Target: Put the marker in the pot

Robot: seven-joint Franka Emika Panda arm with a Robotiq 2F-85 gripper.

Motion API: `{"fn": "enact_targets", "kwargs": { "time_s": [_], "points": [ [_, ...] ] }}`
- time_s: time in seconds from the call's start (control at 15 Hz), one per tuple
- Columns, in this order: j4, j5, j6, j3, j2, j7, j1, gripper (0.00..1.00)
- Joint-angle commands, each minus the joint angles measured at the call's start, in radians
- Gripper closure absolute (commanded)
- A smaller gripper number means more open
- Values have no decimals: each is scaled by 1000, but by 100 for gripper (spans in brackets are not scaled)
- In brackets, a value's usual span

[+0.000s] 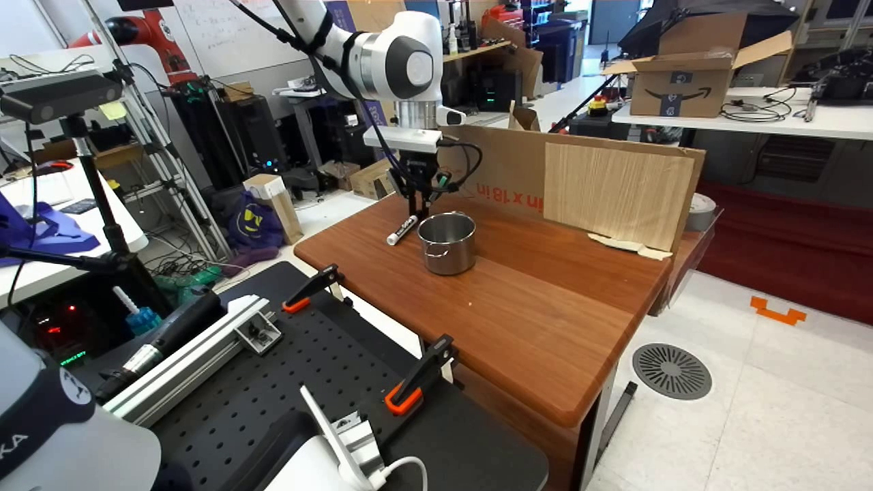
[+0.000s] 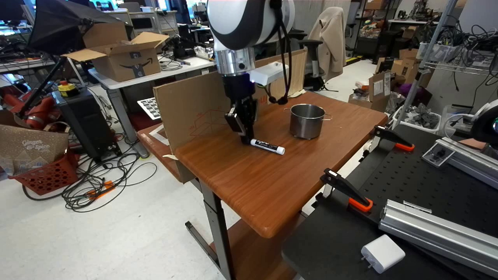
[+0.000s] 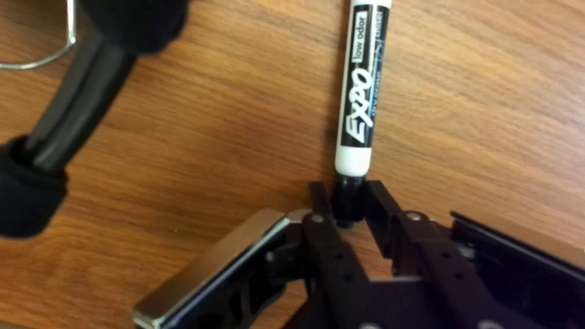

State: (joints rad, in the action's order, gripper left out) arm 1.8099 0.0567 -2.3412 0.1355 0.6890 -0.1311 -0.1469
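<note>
The marker (image 1: 402,230) is a white stick with a black label and a black cap; it also shows in an exterior view (image 2: 267,146) and in the wrist view (image 3: 358,87). My gripper (image 3: 349,196) is closing around the marker's black cap end, low over the table, in both exterior views (image 1: 419,210) (image 2: 247,139). The marker's white end sticks out away from the fingers. It lies at or just above the tabletop; I cannot tell which. The silver pot (image 1: 447,249) stands upright beside the marker, apart from it (image 2: 306,124). In the wrist view only its wire handle (image 3: 41,63) shows clearly, upper left.
The brown wooden table (image 1: 532,327) carries the pot. Cardboard panels (image 1: 501,160) stand along one table edge. Black clamps with orange pads (image 1: 423,375) sit at the edge facing a black perforated board (image 1: 327,354). A dark cable (image 3: 82,96) crosses the wrist view.
</note>
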Motion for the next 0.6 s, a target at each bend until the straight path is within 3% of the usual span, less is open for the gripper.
{"fn": "enact_targets", "kwargs": {
  "time_s": [0.0, 0.53],
  "points": [
    [-46, 10, 48, -5, 24, -6, -4, 99],
    [-46, 2, 57, -7, 1, -9, 7, 95]
  ]
}}
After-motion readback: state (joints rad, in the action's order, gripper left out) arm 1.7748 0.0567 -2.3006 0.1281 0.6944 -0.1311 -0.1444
